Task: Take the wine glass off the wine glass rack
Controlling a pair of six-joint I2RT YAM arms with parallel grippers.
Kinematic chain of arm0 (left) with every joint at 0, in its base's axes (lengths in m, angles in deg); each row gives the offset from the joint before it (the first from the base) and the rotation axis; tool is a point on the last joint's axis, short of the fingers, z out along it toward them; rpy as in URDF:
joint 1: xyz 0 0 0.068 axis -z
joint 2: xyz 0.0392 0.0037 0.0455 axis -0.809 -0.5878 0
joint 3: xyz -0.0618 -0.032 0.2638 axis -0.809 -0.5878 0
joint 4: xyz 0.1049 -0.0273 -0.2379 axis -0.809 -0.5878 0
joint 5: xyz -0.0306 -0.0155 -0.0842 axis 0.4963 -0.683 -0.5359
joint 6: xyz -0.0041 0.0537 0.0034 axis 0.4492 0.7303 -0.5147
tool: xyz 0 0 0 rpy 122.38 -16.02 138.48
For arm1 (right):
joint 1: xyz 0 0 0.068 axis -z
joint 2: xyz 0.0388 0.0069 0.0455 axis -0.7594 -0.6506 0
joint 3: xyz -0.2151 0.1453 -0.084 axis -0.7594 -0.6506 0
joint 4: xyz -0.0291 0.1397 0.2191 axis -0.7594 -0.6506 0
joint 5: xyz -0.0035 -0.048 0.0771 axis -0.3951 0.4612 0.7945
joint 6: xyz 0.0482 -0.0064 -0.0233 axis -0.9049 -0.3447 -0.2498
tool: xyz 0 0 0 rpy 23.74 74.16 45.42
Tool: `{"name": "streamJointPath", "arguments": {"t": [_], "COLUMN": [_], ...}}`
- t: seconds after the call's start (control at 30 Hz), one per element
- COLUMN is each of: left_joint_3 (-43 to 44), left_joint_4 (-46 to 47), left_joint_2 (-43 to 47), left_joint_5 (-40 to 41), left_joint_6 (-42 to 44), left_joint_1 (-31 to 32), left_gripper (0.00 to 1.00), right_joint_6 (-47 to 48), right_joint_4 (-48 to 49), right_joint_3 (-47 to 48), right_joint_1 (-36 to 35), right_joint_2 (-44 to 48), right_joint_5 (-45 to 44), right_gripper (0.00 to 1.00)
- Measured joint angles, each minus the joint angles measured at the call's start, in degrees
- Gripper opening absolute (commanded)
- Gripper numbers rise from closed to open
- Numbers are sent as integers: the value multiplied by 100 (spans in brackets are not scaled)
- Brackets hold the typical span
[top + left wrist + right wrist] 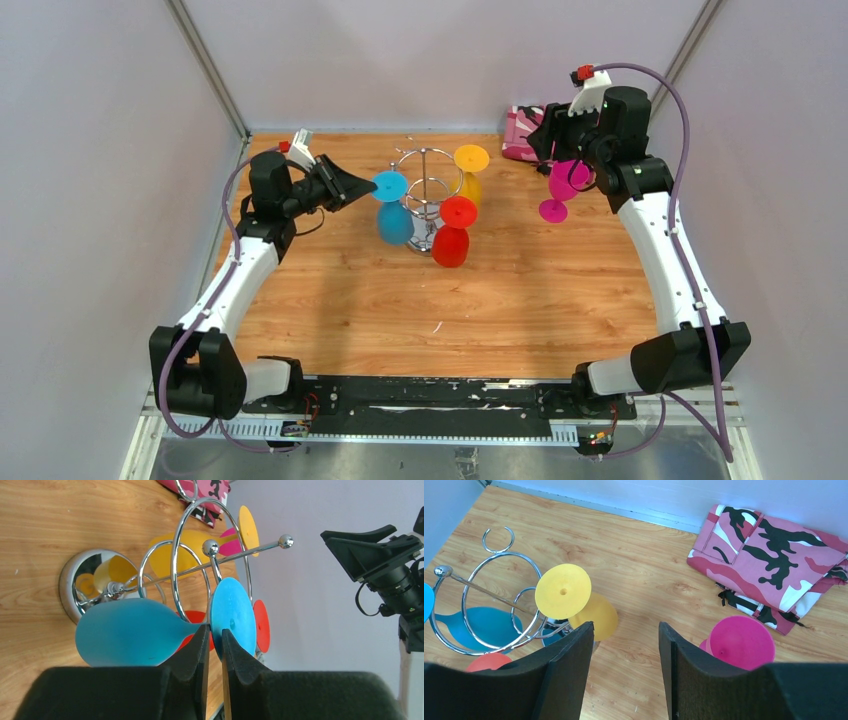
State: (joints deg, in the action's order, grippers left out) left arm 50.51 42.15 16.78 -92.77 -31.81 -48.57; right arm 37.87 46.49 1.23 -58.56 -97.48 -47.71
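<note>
The chrome wine glass rack (426, 170) stands mid-table; it also shows in the left wrist view (75, 585) and the right wrist view (499, 605). A blue wine glass (395, 222), a yellow one (470, 160) and a red one (453, 240) hang upside down from it. My left gripper (368, 187) is at the blue glass's round foot (232, 612), jaws nearly closed with the foot's rim between the tips (214, 630). My right gripper (552, 148) is open and empty (626, 630), above the table beside a pink wine glass (566, 180) that appears to stand upright off the rack (741, 642).
A folded pink camouflage cloth (520, 130) lies at the back right corner, also in the right wrist view (774, 555). White walls close the table at the left, back and right.
</note>
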Motion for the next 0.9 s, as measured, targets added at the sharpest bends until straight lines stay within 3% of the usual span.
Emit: {"name": "streamJointPath", "arguments": {"t": [0.17, 0.43, 0.63, 0.7, 0.9], "left_joint_3": [-33, -129, -195, -212, -282], "left_joint_4": [-11, 15, 63, 103, 142], "left_joint_2": [57, 144, 205, 214, 258], "left_joint_5": [-33, -153, -295, -332, -387], "left_joint_6": [-175, -365, -385, -387, -391], "left_joint_1": [-2, -9, -11, -11, -11], "left_gripper": [1, 22, 32, 32, 16], "right_joint_6": [-2, -2, -2, -2, -2], "right_joint_4": [13, 24, 26, 24, 26], "right_joint_3": [-15, -20, -20, -20, -22], "right_joint_1": [0, 0, 0, 0, -2], "right_joint_2": [-2, -17, -44, -44, -46], "right_joint_5": [2, 15, 59, 72, 105], "right_gripper": [55, 55, 55, 55, 55]}}
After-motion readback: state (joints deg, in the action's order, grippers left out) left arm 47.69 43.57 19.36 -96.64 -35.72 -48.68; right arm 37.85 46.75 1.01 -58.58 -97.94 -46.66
